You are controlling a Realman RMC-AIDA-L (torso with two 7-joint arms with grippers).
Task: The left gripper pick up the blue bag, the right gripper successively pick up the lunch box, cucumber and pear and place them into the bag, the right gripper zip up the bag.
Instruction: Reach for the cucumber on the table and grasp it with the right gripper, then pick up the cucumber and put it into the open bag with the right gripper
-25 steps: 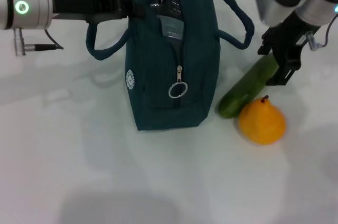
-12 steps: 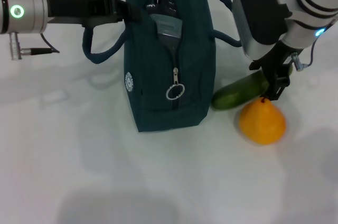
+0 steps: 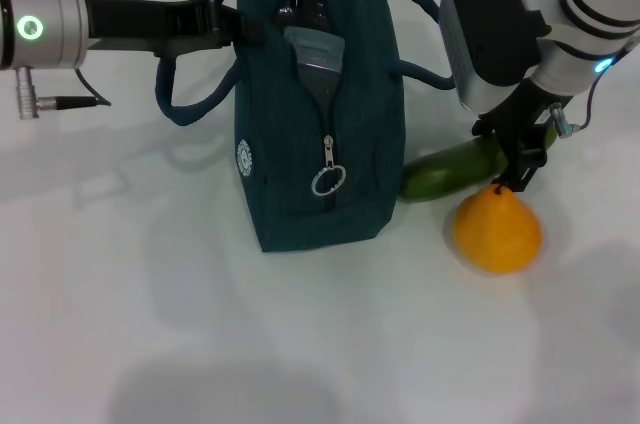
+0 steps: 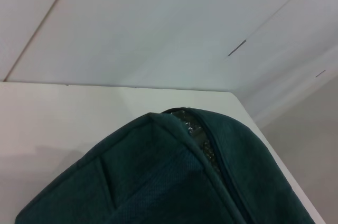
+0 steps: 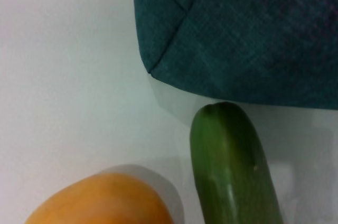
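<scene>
The blue bag [image 3: 320, 134] stands upright mid-table with its top open. My left gripper [image 3: 228, 24] is shut on its upper left rim by the handle; the left wrist view shows only the bag's top [image 4: 174, 182]. The lunch box [image 3: 318, 52] shows inside the opening. The cucumber [image 3: 448, 169] lies on the table right of the bag, one end close to it. My right gripper [image 3: 520, 149] is closing around its other end. The pear [image 3: 497, 231] sits just in front of the cucumber, below the gripper. The right wrist view shows the cucumber [image 5: 232, 171], pear [image 5: 100, 203] and bag [image 5: 237, 34].
The bag's zipper ring pull [image 3: 323, 181] hangs on its front face, the zip partly open. A loop handle [image 3: 432, 69] sticks out toward the right arm. The white table [image 3: 300, 344] stretches in front of the bag.
My right arm swung in over the cucumber and the cucumber turned flatter, its free end sliding left toward the bag. The bag shifted slightly. The left arm barely moved.
</scene>
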